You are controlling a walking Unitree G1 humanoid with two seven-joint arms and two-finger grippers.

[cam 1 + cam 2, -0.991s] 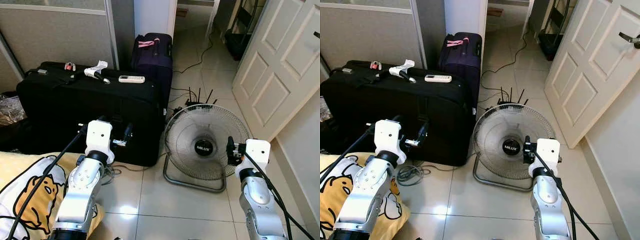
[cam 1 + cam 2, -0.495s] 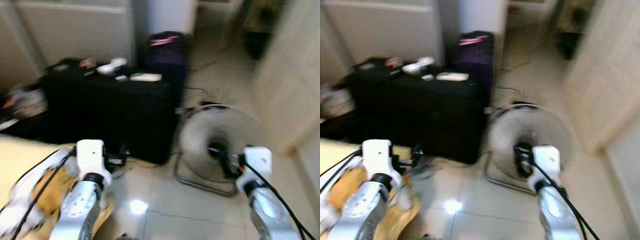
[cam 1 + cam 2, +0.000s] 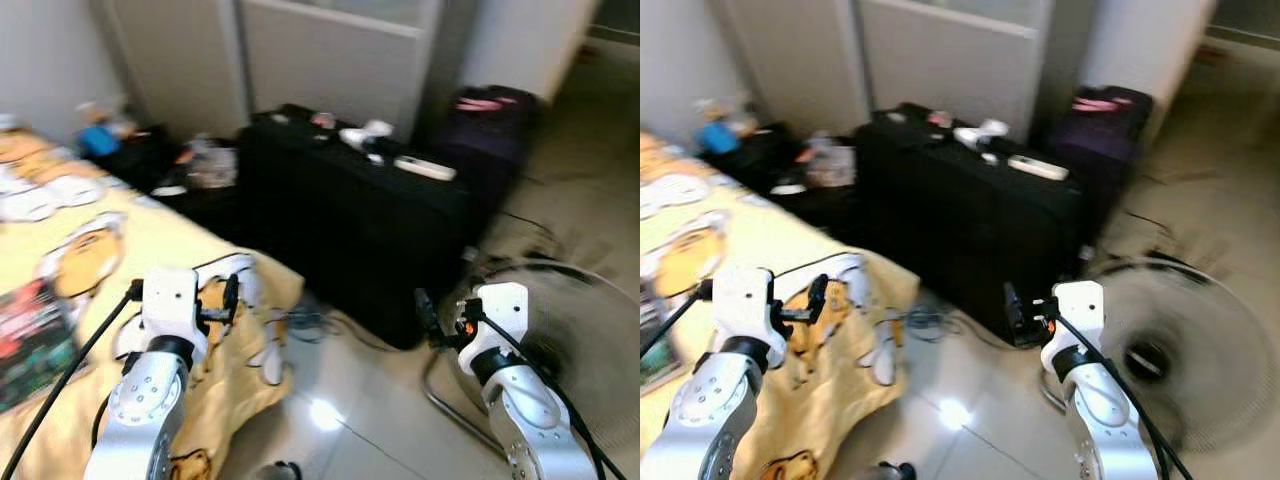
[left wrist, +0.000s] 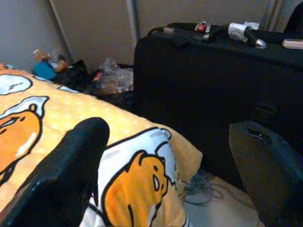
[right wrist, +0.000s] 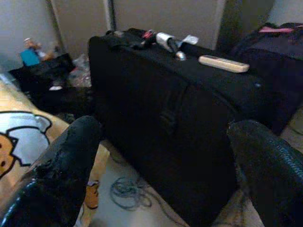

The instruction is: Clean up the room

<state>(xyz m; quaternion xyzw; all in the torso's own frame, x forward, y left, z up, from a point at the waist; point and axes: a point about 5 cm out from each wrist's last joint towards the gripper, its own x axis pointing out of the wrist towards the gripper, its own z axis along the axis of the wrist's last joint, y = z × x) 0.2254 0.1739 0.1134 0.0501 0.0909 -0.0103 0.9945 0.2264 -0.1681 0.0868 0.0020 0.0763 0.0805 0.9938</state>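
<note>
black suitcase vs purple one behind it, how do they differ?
The black suitcase is larger and carries a white remote and other small items on top; the purple suitcase is smaller, standing against the wall, with something pink on top. Both are dark, closed soft cases on the floor.

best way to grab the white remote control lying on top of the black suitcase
Grip the white remote control across its narrow width near the middle, coming from above. It lies flat on top of the black suitcase, long and slim, so only its long side edges offer opposing faces.
</note>
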